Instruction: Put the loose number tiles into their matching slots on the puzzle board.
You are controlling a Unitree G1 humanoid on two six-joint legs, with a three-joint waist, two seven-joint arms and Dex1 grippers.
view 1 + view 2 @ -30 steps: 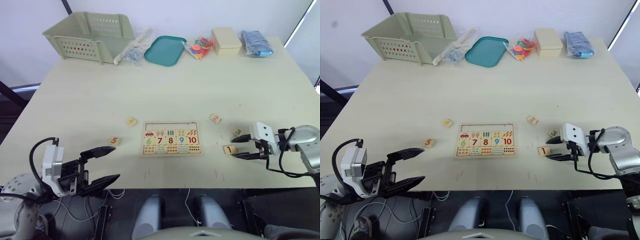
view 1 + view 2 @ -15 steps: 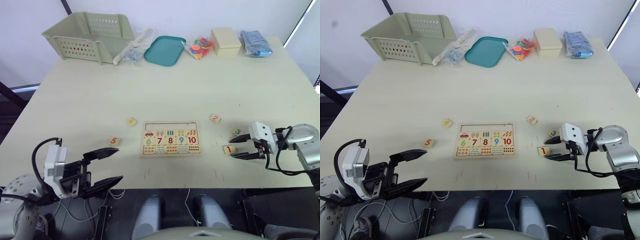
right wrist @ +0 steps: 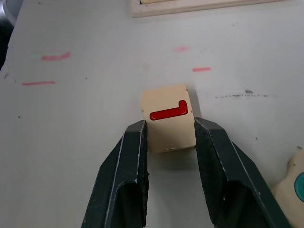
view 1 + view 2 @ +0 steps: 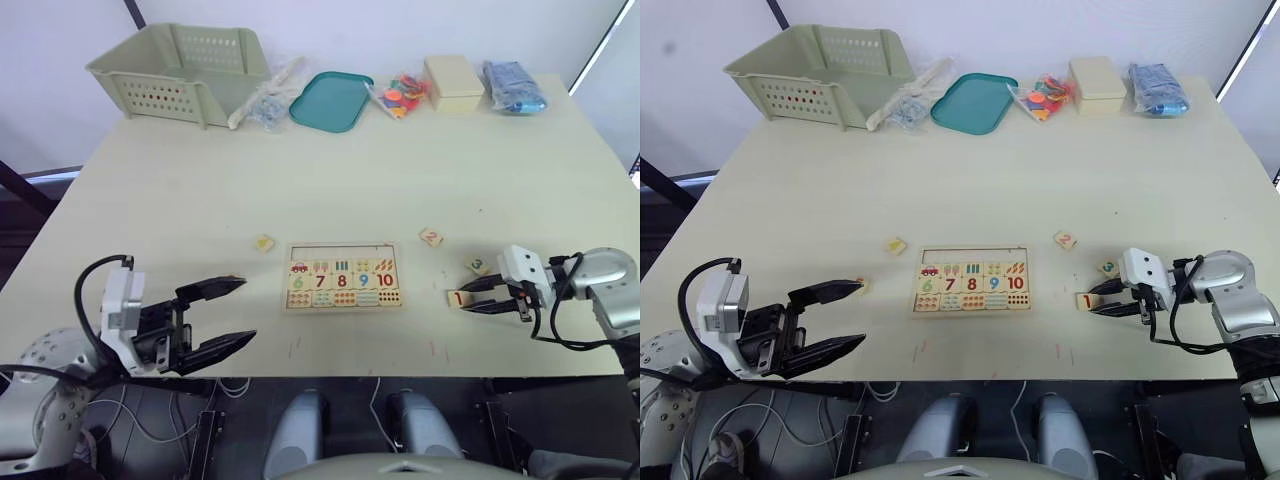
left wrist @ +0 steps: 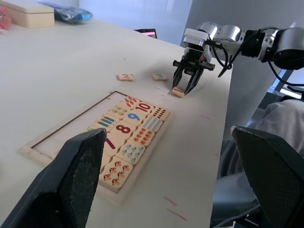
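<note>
Pale wood with a red numeral, the number 1 tile lies flat on the table directly between the right gripper's two black fingers, which sit tight against its two opposite edges and look clamped on it; the tile still seems to rest on the surface rather than hang lifted. From here the puzzle board lies to the robot's left of the tile, well apart, its top row of slots bare, so the carry would run leftward across open table. The 3 tile sits just beside the right gripper on the far side, near enough to be brushed, and the 2 tile lies farther back. A fourth tile, its numeral too small to read, rests near the board's far left corner. The left gripper hovers with its fingers spread wide apart and empty; its upper finger covers most of the 5 tile.
</note>
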